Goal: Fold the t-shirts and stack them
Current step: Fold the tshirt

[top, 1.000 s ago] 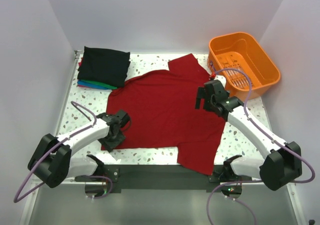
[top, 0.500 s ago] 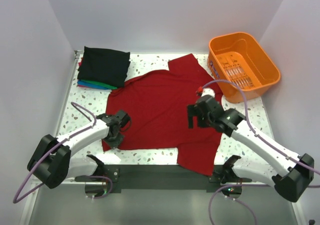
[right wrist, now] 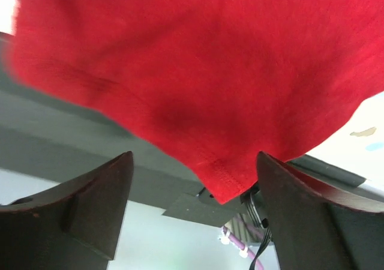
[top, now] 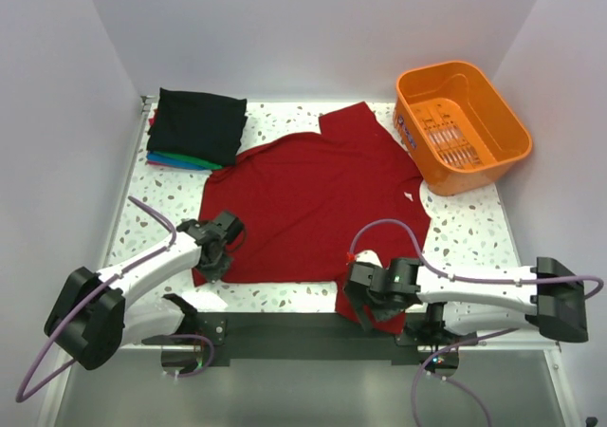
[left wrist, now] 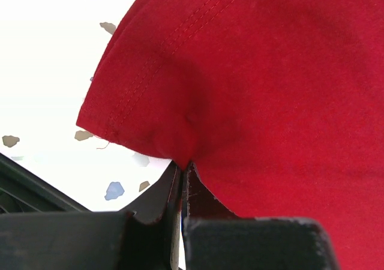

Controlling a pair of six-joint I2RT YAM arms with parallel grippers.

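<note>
Orange basket far right, slotted floor showing; red t-shirt spread beside.

Clearance: obstructions at both far corners.
Orange basket blocks 2 o'clock; folded stack blocks 10 o'clock; red t-shirt covers centre; bare desk passable at 3 o'clock, narrower at 9 o'clock.

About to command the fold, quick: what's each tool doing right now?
Left tool: closed, pinching a hemmed corner of the dark red t-shirt.
Right tool: open, holding nothing.
</note>
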